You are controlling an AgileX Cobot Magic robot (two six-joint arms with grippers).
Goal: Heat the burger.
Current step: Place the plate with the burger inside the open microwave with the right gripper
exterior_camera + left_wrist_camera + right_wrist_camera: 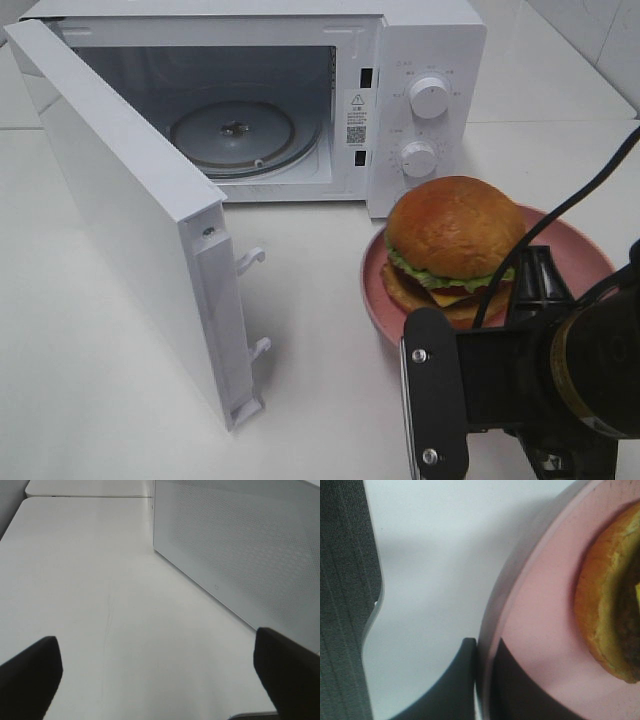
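Note:
The burger, with a glossy brown bun, green lettuce and yellow cheese, sits on a pink plate in front of the microwave's control panel. My right gripper is shut on the plate's near rim. In the right wrist view its fingers pinch the plate's rim from above and below, beside the burger's bottom bun. My left gripper is open with nothing between its dark fingertips, low over the white table beside the door's outer face. It is out of the exterior high view.
The white microwave stands at the back with its door swung wide open to the left. The glass turntable inside carries nothing. Two knobs are on the right panel. White table lies between door and plate.

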